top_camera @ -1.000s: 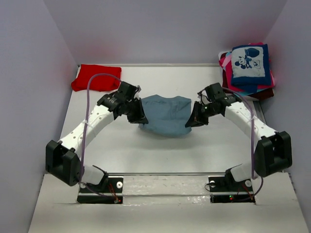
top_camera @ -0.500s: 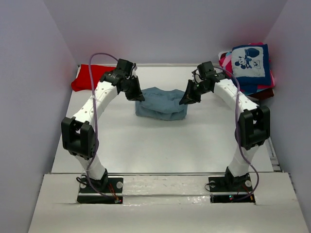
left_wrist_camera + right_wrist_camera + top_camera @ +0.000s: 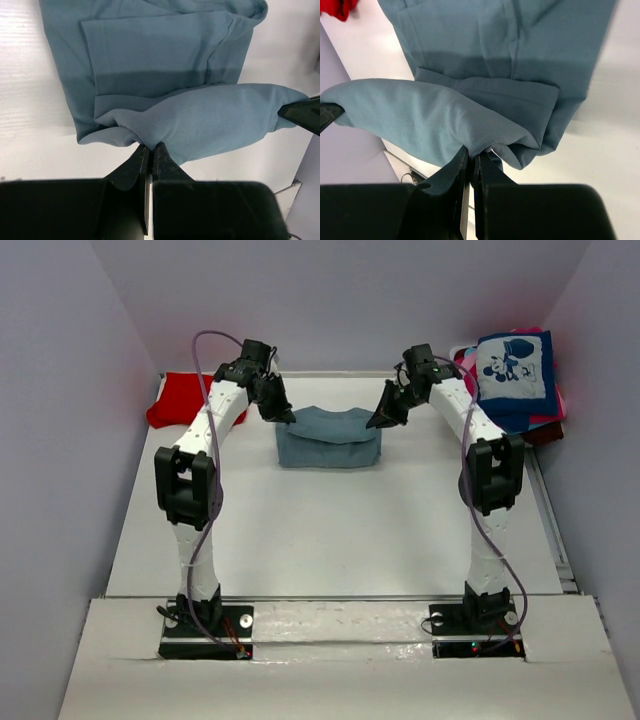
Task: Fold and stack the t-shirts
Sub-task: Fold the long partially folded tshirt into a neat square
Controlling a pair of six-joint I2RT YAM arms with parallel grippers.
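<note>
Top external view, contents of desk [image 3: 330,530].

T-shirts: one grey-blue t-shirt [image 3: 328,440], partly folded, toward 12 o'clock from desk centre. One red t-shirt [image 3: 185,400], bunched, at 10 o'clock by the back wall. One stack of t-shirts [image 3: 512,390] at 2 o'clock, topped by a navy cartoon-mouse tee [image 3: 513,368], with pink and dark edges beneath. The number in the stack cannot be counted.

Arms: two. Left arm [image 3: 215,425] reaches to the grey-blue t-shirt's 9 o'clock end, right arm [image 3: 465,420] to its 3 o'clock end.

Left jaws: pressed together, pinching a fold of the grey-blue t-shirt at its corner. In the left wrist view, the lifted flap runs from the pinch toward 3 o'clock, over the flat layers.

Right jaws: pressed together, pinching the opposite corner of the same flap. In the right wrist view, the flap runs toward 9 o'clock. The red t-shirt shows at 11 o'clock of that view.
</note>
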